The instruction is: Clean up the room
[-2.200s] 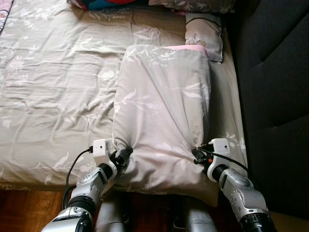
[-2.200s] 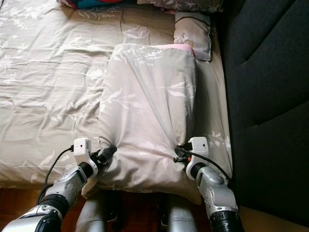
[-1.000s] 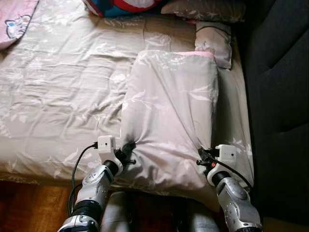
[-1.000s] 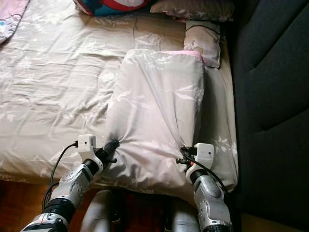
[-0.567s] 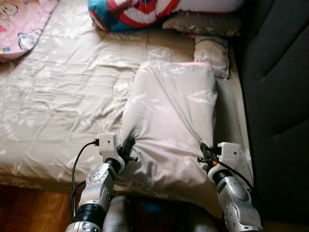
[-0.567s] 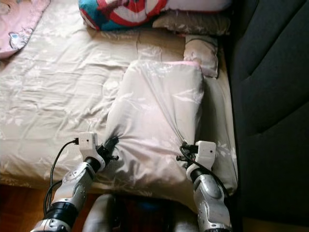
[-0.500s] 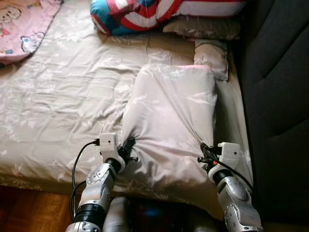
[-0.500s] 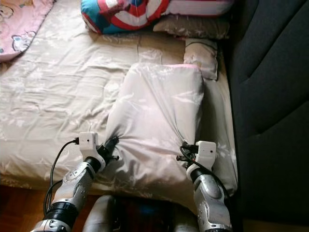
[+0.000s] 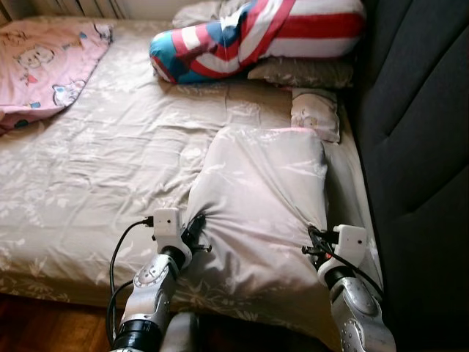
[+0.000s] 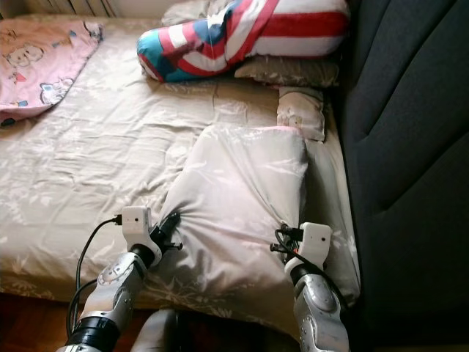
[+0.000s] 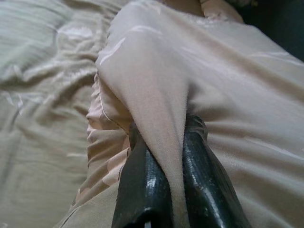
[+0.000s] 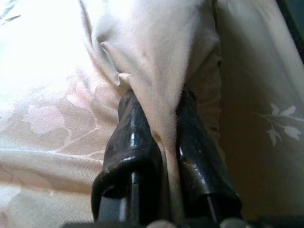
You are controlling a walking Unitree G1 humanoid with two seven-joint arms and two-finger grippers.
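Pillow in a beige leaf-print pillowcase is lying on the bed (image 9: 95, 169) toward its right edge, with its near end reaching the bed's near edge. Left hand (image 9: 195, 224) is pinching a bunched ridge of the pillowcase at its left side, well in from the near corner; in the left wrist view both black fingers (image 11: 142, 185) are clenching a fold of cloth between them. Right hand (image 9: 315, 238) is gripping the right side, well in from the near corner, the same way, and the right wrist view is showing cloth squeezed between its two fingers (image 12: 130, 137). Fabric is pulling into tight creases toward both grips. A thin pink edge is showing at the pillowcase's far end.

Small pillow (image 9: 315, 114) is sitting just beyond the pillowcase's far right corner. Flat beige pillow (image 9: 304, 71) is lying farther back near the bed's far right corner, and a bolster in red, white and blue stripes (image 9: 249, 37) is resting partly on it. Pink cartoon blanket (image 9: 44, 70) is covering the far left corner of the bed. Dark padded headboard (image 9: 418, 147) is running along the bed's right edge. Wood floor (image 9: 44, 330) is showing below the near edge.
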